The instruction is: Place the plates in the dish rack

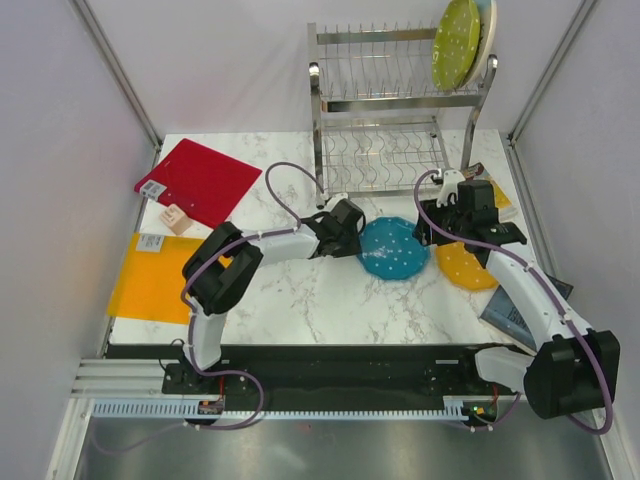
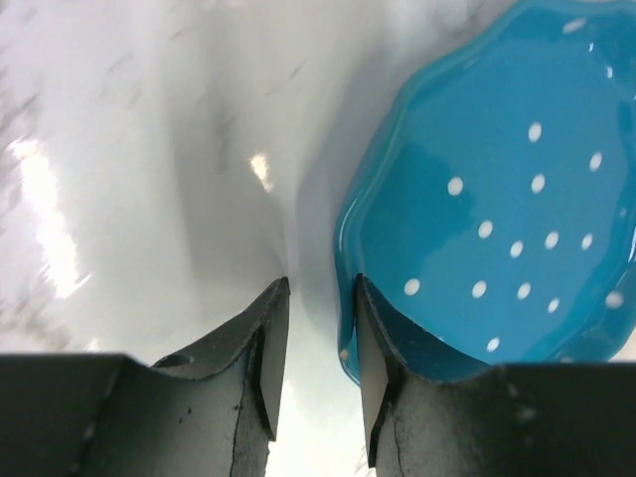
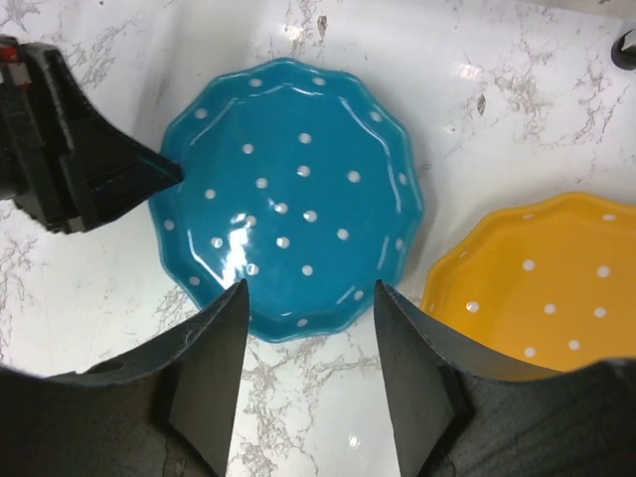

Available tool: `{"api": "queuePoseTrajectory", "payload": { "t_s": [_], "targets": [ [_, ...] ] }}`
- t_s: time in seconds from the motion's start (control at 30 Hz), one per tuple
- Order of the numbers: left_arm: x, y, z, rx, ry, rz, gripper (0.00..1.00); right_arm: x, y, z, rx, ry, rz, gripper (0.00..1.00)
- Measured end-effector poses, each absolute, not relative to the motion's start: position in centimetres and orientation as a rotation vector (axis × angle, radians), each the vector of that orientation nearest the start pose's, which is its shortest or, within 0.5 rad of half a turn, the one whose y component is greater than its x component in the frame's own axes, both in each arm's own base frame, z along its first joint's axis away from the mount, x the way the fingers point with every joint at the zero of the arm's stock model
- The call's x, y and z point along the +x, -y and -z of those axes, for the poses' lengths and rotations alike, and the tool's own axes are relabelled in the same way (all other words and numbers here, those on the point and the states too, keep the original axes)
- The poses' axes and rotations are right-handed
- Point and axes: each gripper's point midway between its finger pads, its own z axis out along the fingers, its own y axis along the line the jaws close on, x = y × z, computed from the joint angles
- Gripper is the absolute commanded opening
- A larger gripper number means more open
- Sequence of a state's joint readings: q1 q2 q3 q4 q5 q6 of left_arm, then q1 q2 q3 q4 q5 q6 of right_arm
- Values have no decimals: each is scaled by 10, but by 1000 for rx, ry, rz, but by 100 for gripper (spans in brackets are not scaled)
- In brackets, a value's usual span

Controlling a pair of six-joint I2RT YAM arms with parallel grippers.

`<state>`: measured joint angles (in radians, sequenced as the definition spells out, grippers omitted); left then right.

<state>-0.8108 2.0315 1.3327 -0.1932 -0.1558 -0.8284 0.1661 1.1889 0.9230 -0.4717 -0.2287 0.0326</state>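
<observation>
**Jaws parted on both arms, blue plate between them**

From above, the left jaws and the right jaws face each other across the blue plate (image 1: 393,250), which lies flat on the tabletop (image 1: 320,300). A yellow plate (image 1: 465,268) lies just beside the right jaws, partly under that arm. Well beyond both, the dish rack (image 1: 380,100) holds a green plate (image 1: 455,42) upright on its top tier, with a cream plate (image 1: 489,30) behind it.

At the left wrist, the left jaws stand a narrow slot apart with bare tabletop showing through, gripping nothing. The blue plate's scalloped rim meets the inner face of one finger.

At the right wrist, the right jaws are spread wide and empty, hovering over the blue plate's near rim.

The plate looks glazed, so it is probably stiff, slick and breakable. Lying flat, it offers little to pinch. The raised rim seems the best hold, with one finger under the lip and one inside.
</observation>
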Motion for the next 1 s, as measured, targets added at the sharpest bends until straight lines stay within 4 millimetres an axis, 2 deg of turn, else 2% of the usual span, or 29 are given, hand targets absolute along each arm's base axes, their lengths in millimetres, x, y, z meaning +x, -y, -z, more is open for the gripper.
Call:
{"api": "queuePoseTrajectory", "payload": {
  "t_s": [0.1,0.2,0.3,0.33,0.47,0.53,0.8,0.9,0.93,0.97,1.0],
  "targets": [
    [327,342,-23,-100,-2542,488,40,314,-94,-156,-276,-2295,-361,61],
    [307,310,-22,-119,-2568,447,40,309,-95,-143,-283,-2329,-376,64],
    [290,275,-21,-144,-2582,412,41,302,-102,-124,-301,-2384,-433,68],
    [286,265,-21,-151,-2584,405,41,300,-105,-116,-302,-2407,-461,73],
    [270,222,-20,-196,-2579,413,43,292,-120,-82,-264,-2491,-594,77],
    [269,214,-21,-202,-2570,462,46,290,-129,-70,-238,-2523,-670,78],
    [279,200,-25,-248,-2502,676,45,308,-163,-37,-128,-2570,-954,76],
    [285,198,-24,-247,-2499,717,31,320,-174,-38,-115,-2548,-1016,76],
    [286,200,-23,-241,-2500,740,14,325,-177,-38,-117,-2543,-1028,76],
    [288,203,-23,-232,-2503,769,5,330,-182,-38,-123,-2536,-1040,75],
    [290,208,-23,-217,-2502,803,3,334,-187,-38,-136,-2528,-1055,75]
  ]
}}
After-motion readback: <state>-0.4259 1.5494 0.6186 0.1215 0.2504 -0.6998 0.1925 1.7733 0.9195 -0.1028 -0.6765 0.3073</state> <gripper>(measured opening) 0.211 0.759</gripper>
